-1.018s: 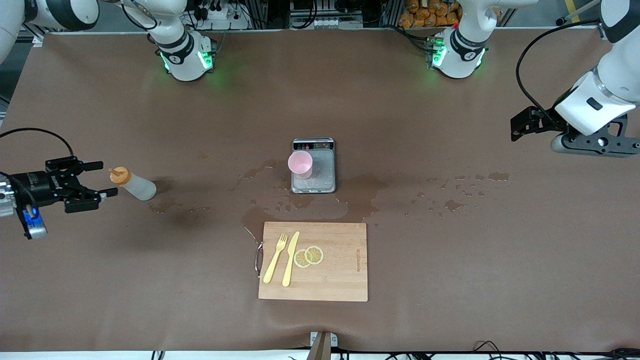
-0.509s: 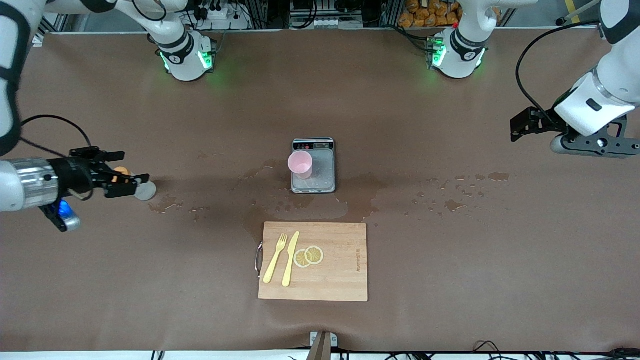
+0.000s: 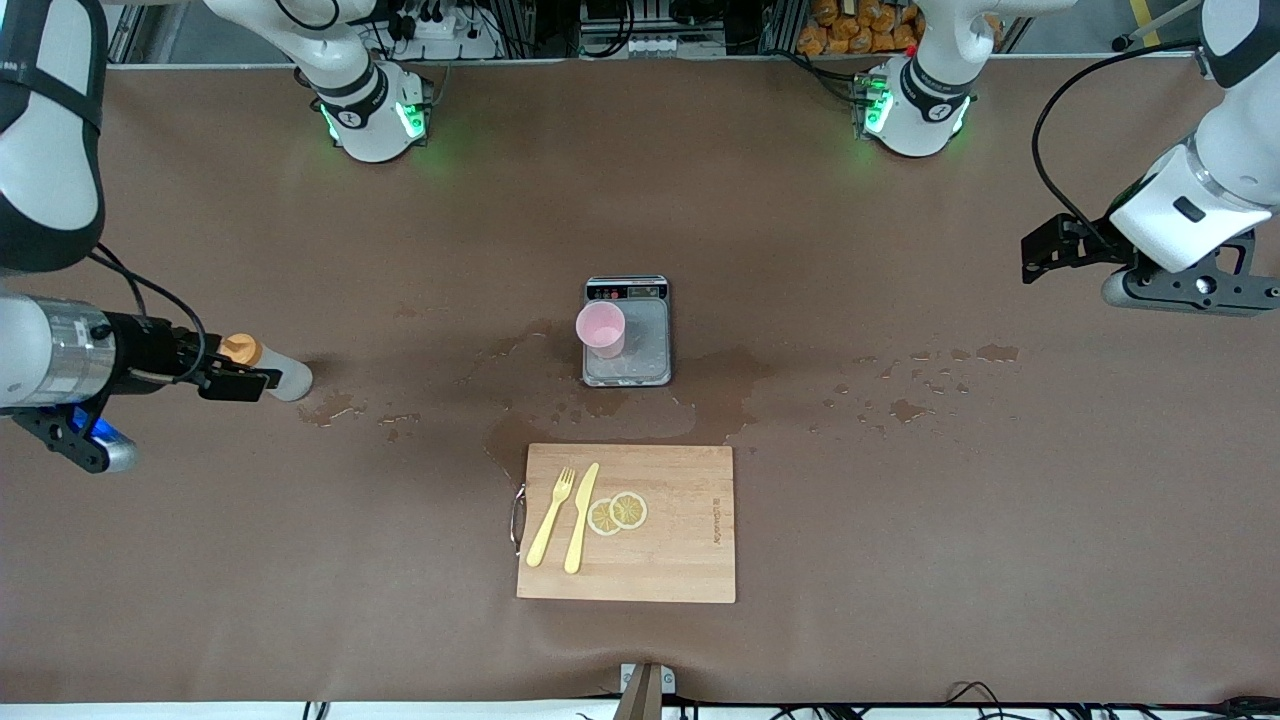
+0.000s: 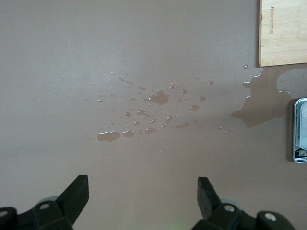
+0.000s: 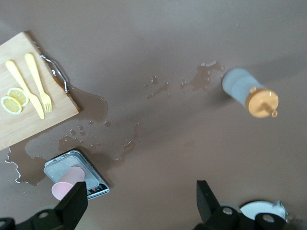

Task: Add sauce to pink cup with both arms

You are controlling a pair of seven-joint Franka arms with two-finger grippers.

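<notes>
**Right hand is still well above the sauce bottle**

Since the earlier frames the right hand (image 3: 240,378) has moved above the tabletop (image 3: 900,520) toward the scale, rising a little, and its wrist has rolled. Sauce, cup and left arm have not shifted.

Sauce stands upright, slightly tilted, well toward the right arm's end of the tabletop from the scale (image 3: 640,345). Long axis is near vertical; orange nozzle cap (image 5: 261,103) is up, leaning toward the right arm's end. Right wrist view looks down on the cap from above, with the greyish body showing under it.

Right hand is spread wide, holding nothing. In the front view its fingers overlap the bottle just below the cap; the wrist view shows the bottle clear of the fingertips (image 5: 76,199), not between them.

Pink cup (image 3: 601,328) stands upright on the scale, at the edge facing the right arm's end. Its contents cannot be made out. Scale platform is wet, with spill puddles around it.

Cutting board (image 3: 680,560), nearer the camera than the scale, carries a yellow fork (image 3: 551,503), a yellow knife (image 3: 581,517) and two lemon slices (image 3: 618,513).

Left hand (image 4: 143,191) waits in the air over bare tabletop with droplets, well toward the left arm's end from the scale, fingers wide, empty.
</notes>
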